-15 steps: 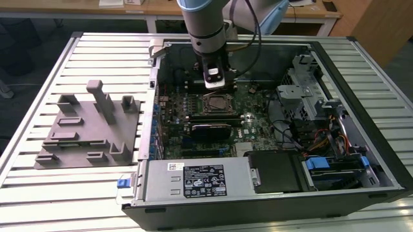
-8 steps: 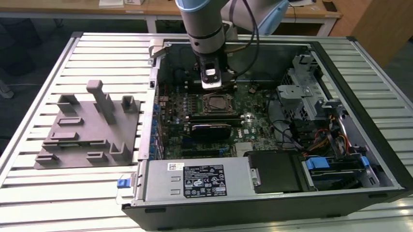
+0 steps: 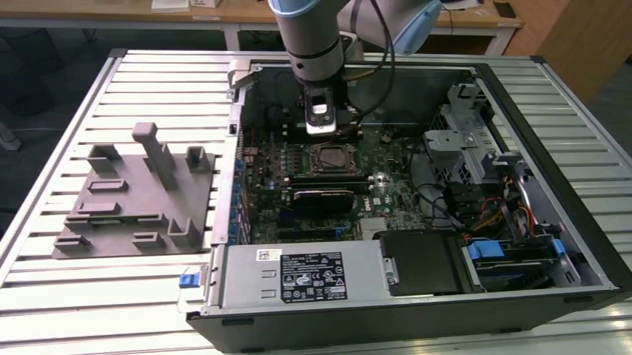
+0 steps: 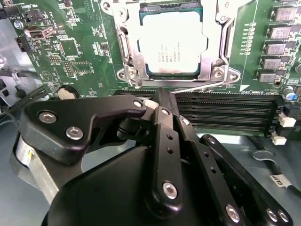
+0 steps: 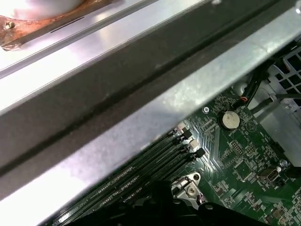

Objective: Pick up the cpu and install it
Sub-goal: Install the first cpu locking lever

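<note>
An opened computer case [image 3: 582,244] is laid flat on a slatted aluminium table [image 3: 59,296], with the green motherboard [image 4: 70,52] exposed. The arm's gripper [image 3: 326,132] is held just above the memory slots beside the CPU socket [image 3: 330,158]. In the second wrist view, the cpu [image 4: 171,41] is seen already seated inside the metal socket frame [image 4: 127,47]. The black fingers [image 4: 164,141] appear drawn together, with nothing clamped between them. Damage is judged possible if the unlatched chip is nudged, since socket pins could be bent.

The hand [image 4: 157,106] hides its own fingertips; the cpu [image 4: 171,42] looks whole near the top edge.
</note>
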`<action>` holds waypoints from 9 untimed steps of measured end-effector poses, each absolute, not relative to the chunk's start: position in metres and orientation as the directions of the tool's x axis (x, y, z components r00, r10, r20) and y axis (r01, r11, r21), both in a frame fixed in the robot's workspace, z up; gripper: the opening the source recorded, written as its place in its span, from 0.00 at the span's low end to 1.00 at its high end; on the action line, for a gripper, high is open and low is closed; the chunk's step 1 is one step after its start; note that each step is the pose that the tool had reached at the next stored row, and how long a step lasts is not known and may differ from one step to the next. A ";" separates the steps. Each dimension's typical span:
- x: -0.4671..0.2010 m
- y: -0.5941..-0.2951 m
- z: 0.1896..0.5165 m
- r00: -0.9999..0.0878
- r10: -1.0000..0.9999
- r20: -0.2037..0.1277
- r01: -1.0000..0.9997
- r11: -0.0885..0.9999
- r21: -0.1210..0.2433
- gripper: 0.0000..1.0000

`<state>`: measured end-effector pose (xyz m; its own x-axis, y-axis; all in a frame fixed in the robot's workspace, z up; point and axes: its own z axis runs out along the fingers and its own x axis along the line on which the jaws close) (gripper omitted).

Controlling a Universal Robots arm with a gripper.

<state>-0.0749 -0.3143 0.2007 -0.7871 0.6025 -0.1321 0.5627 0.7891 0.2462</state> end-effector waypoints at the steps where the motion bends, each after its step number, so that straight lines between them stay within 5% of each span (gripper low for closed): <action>1: -0.075 -0.314 0.201 -0.786 0.604 -0.132 0.564 0.788 0.246 0.11; 9: -0.075 -0.314 0.199 -0.785 0.605 -0.132 0.566 0.787 0.246 0.11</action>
